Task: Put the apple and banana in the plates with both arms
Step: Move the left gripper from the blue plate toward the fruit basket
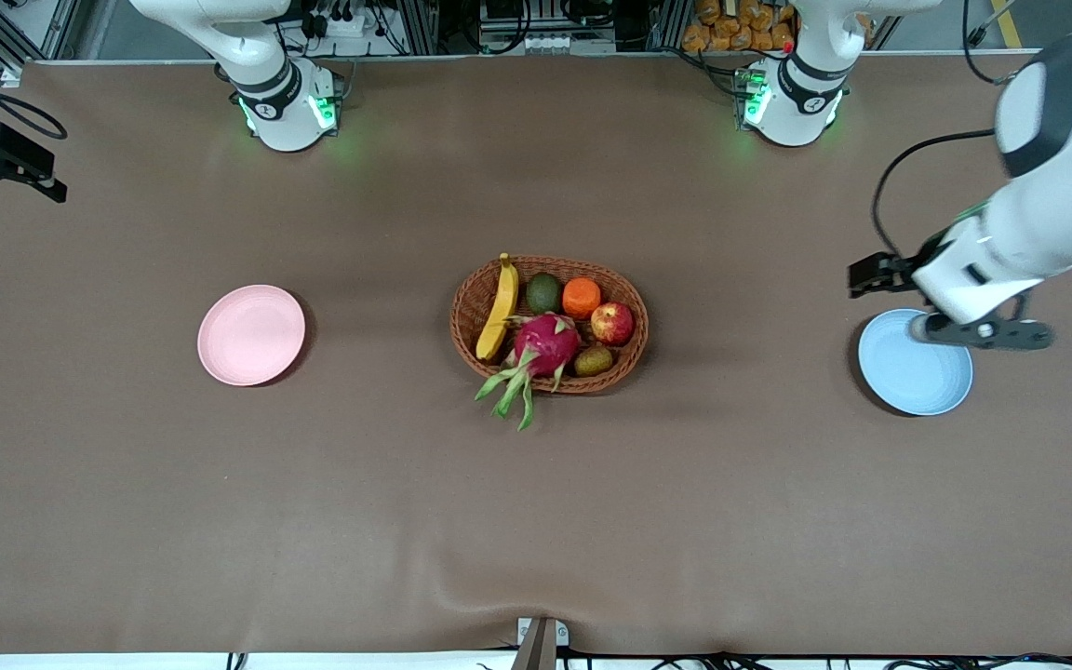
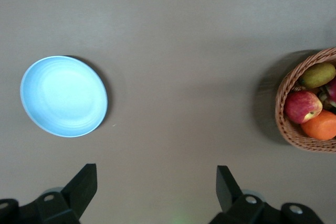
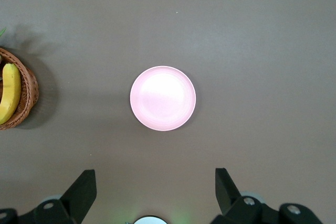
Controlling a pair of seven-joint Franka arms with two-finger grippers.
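The apple (image 1: 611, 323) (image 2: 302, 106) and the banana (image 1: 500, 309) (image 3: 9, 92) lie in a wicker basket (image 1: 545, 262) at mid-table. The pink plate (image 1: 250, 334) (image 3: 163, 98) sits toward the right arm's end, the light blue plate (image 1: 913, 368) (image 2: 63, 96) toward the left arm's end. Both plates are bare. My left gripper (image 1: 983, 333) (image 2: 156, 168) hangs high over the table by the blue plate, open and holding nothing. My right gripper (image 3: 155, 173) is open and holding nothing, high over the table between its base and the pink plate. It shows at the left edge of the front view.
The basket also holds a green avocado (image 1: 543, 292), an orange fruit (image 1: 581, 297) (image 2: 321, 125), a pink dragon fruit (image 1: 545, 344) and a brown-green kiwi (image 1: 594, 360).
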